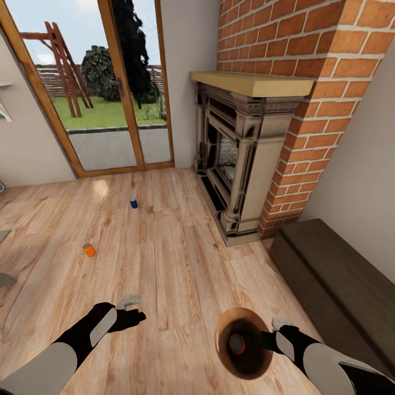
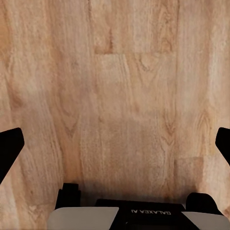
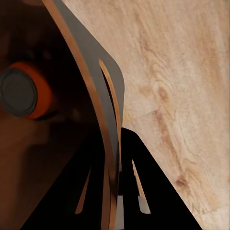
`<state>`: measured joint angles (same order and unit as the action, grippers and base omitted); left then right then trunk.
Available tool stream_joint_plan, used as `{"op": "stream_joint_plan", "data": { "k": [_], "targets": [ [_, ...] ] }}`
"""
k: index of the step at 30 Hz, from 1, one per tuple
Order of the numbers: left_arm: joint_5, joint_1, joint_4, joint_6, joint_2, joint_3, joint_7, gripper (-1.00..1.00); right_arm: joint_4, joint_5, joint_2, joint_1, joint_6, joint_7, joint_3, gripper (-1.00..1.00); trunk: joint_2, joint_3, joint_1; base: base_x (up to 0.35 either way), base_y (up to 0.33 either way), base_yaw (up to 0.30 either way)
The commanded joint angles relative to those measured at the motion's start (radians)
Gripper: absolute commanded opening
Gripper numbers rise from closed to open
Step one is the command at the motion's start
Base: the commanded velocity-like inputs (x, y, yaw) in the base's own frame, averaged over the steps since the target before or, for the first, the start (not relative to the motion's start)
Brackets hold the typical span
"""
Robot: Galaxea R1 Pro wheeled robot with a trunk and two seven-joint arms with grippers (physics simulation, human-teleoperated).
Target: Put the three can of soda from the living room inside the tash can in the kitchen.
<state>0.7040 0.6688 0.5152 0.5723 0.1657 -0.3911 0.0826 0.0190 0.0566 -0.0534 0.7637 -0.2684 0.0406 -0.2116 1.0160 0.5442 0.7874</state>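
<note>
Copper trash can (image 1: 244,343) clamped in right gripper (image 1: 272,339), orange soda can (image 1: 237,344) inside | left gripper (image 1: 129,310) spread, empty | orange can (image 1: 89,250), blue can (image 1: 133,203) on floor (image 1: 181,263)

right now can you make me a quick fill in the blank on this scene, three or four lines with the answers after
1. The right pincer holds the copper-brown bin by its ____.
2. Inside the bin lies one ____ can.
3. The dark blue can stands on the floor nearer the glass ____ than the orange can on the floor.
4. The left pincer is open and holds ____.

Missing words: rim; orange; doors; nothing
</note>
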Motion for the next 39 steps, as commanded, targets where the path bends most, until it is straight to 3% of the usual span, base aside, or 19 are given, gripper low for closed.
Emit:
{"op": "stream_joint_plan", "data": {
  "k": [1, 10, 39],
  "targets": [
    [0.000, 0.000, 0.000, 0.000, 0.000, -0.001, 0.000, 1.00, 0.000, -0.005, 0.001, 0.000, 0.000, -0.007, -0.008, -1.00, 0.000, 0.000, 0.000, 0.000, 0.000, 0.000],
    [0.000, 0.000, -0.002, -0.022, 0.001, -0.024, -0.001, 1.00, 0.006, -0.007, 0.006, 0.000, 0.001, -0.007, -0.007, -1.00, 0.000, 0.000, 0.000, 0.070, 0.051, 0.000],
    [-0.001, 0.000, -0.003, -0.052, 0.000, -0.052, 0.000, 1.00, 0.003, -0.007, 0.013, 0.000, -0.001, -0.005, -0.003, -1.00, 0.000, 0.022, 0.000, 0.274, 0.220, 0.095]
  ]
}}
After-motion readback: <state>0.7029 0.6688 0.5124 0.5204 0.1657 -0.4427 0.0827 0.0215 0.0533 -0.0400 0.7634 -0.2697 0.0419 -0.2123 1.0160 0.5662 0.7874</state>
